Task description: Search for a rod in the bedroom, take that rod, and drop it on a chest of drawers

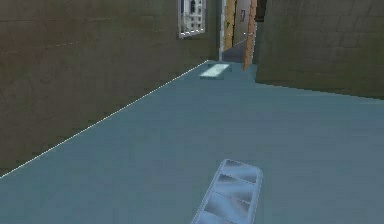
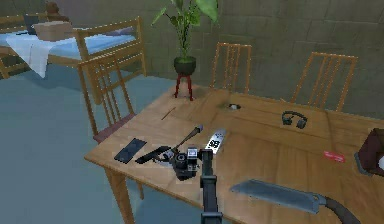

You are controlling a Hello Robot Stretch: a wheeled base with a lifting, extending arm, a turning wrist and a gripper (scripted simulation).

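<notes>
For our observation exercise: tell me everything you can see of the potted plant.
The potted plant has long green leaves arching from thin stems above a dark round pot. The pot sits upright on a small reddish stand with splayed legs. It stands at the wooden table's far corner, before a dark wall. Whether the stand's feet rest on the tabletop or on the floor behind cannot be told.

Forward view dim, walls [image 1: 80,70] dark; bright patch [image 1: 214,70] on floor [image 1: 170,140] by doorway [image 1: 238,35]. Table [image 2: 270,135] evenly lit.

One wooden table [image 2: 270,140], three wooden chairs [image 2: 105,85], one potted plant [image 2: 185,30], one bed [image 2: 100,42], one pair of headphones [image 2: 294,119].
</notes>
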